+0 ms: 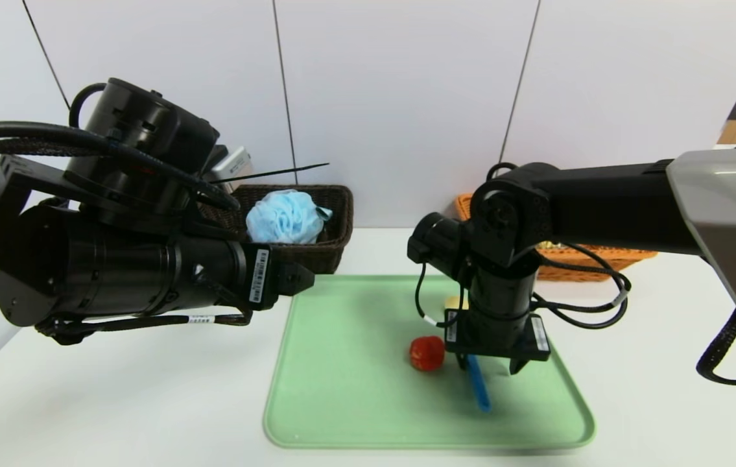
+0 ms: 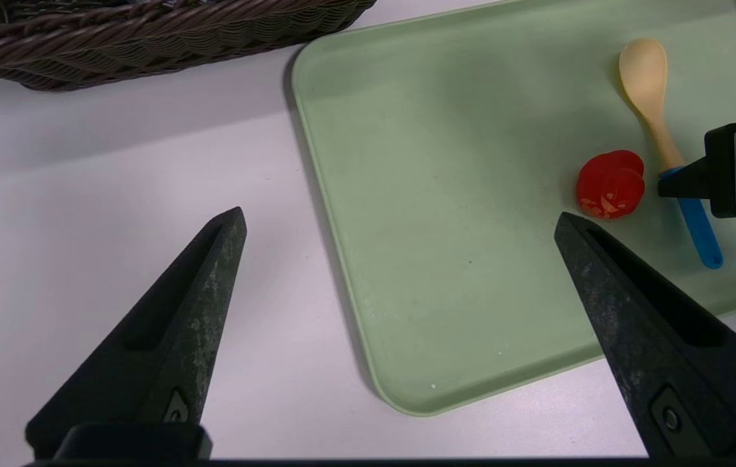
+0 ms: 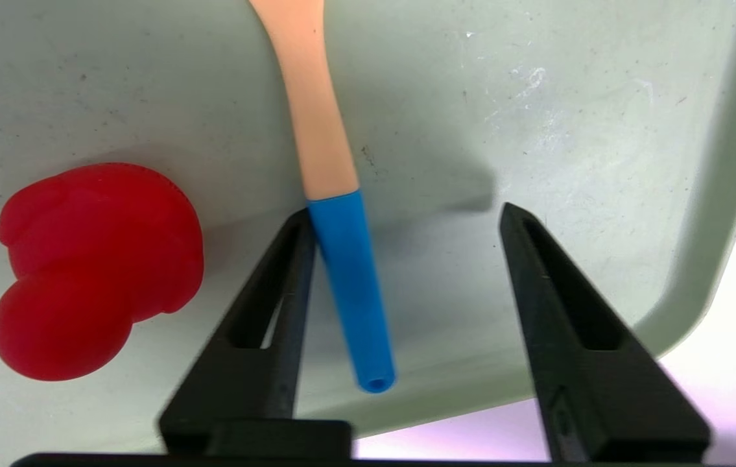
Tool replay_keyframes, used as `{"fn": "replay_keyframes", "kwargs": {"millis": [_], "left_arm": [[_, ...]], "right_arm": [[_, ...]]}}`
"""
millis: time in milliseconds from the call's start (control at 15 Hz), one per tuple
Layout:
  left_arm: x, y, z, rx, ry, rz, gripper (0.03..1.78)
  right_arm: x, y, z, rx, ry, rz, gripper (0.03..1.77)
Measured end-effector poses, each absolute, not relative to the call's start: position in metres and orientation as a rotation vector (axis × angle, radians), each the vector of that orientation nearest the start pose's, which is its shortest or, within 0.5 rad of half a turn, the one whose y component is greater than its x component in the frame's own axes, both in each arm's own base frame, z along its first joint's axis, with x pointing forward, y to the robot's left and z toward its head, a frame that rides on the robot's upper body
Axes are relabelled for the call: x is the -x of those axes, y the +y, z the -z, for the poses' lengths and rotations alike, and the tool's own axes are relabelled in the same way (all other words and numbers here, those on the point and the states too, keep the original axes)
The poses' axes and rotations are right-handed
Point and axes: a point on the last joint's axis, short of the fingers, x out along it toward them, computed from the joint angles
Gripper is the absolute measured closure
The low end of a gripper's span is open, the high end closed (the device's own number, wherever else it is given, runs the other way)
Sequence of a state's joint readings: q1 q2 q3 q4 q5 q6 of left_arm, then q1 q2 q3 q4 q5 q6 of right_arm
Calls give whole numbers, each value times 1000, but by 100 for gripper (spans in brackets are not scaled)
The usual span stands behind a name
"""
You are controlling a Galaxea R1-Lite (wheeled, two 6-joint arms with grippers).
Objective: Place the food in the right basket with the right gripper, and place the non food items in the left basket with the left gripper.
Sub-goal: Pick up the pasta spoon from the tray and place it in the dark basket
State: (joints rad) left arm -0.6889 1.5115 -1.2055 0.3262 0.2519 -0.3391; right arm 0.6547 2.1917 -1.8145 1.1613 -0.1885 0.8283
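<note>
The right gripper (image 3: 400, 214), fingers apart, straddles the blue handle of a pale wooden spoon (image 3: 349, 285) on the light green plastic tray (image 1: 355, 363), a red tomato-like toy food (image 1: 427, 353) at its nine o'clock, while the left gripper (image 2: 400, 220) hangs wide open beside the dark woven basket (image 1: 335, 243).

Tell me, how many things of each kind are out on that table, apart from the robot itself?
Baskets: 2, dark brown basket and orange basket
Trays: 1, green tray
Food: 1, red tomato
Non-food: 2, blue-handled spoon and blue bath sponge
Total: 6
</note>
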Motion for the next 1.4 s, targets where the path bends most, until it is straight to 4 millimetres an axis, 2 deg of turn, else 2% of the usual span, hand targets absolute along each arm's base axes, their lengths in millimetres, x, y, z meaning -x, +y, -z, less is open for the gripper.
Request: {"fn": "replay_keyframes", "kwargs": {"millis": [133, 200, 267, 733, 933, 1133, 1400], "left_arm": [[-199, -156, -259, 38, 628, 317, 12], [-198, -156, -259, 40, 626, 317, 12], [-198, -155, -260, 41, 624, 317, 12], [-194, -152, -264, 49, 611, 319, 12], [-194, -151, -264, 49, 612, 317, 12], [-194, -151, -262, 43, 617, 307, 12], [-194, -150, -259, 40, 623, 296, 12]], "right_arm": [[-295, 221, -147, -45, 1417, 225, 108], [-294, 222, -147, -44, 1419, 224, 155], [-294, 222, -146, -41, 1421, 226, 173], [-292, 226, -146, -44, 1428, 210, 173], [-285, 232, -151, -43, 1425, 176, 173], [-274, 237, -168, -58, 1396, 114, 173], [-252, 235, -214, -104, 1288, 8, 173]]}}
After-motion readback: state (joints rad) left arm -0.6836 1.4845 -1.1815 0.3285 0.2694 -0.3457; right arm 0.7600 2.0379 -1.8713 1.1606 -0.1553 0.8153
